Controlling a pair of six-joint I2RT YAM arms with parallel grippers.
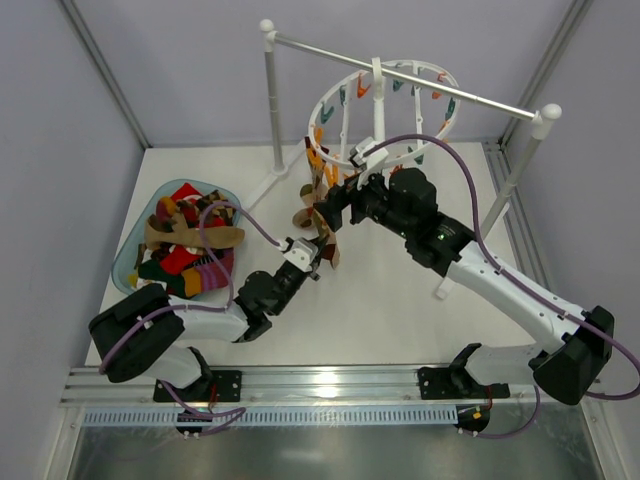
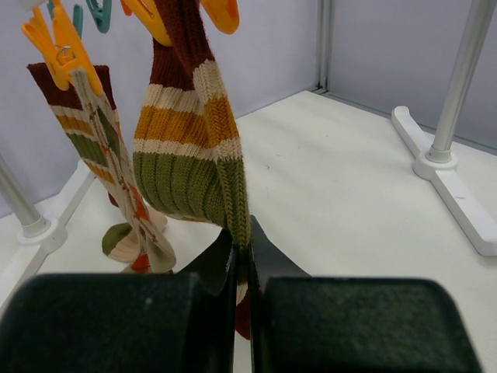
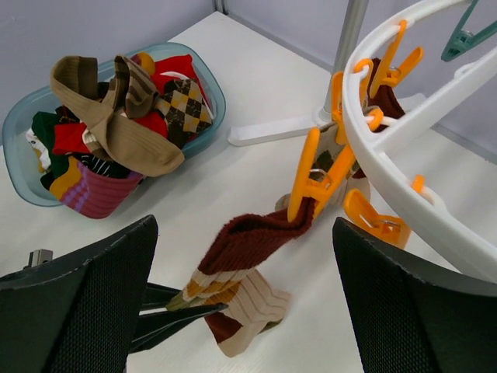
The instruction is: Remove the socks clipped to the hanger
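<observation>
The white ring hanger [image 1: 385, 75] hangs from the rail, with orange and teal clips round its rim. A maroon, cream, orange and green striped sock [image 2: 186, 148] hangs from an orange clip [image 3: 311, 183]. My left gripper [image 2: 241, 250] is shut on this sock's lower green edge and holds it slanted away from the clip. An argyle sock [image 2: 101, 148] hangs beside it from another orange clip [image 2: 58, 50]. My right gripper [image 3: 245, 225] is open wide just above the striped sock [image 3: 248, 241], next to the hanger rim [image 3: 404, 132], and holds nothing.
A clear blue basket [image 1: 135, 250] at the left holds several loose socks; it also shows in the right wrist view [image 3: 23, 124]. The white rail stand [image 1: 270, 100] with ball-topped posts has feet on the table [image 2: 446, 183] behind and to the right.
</observation>
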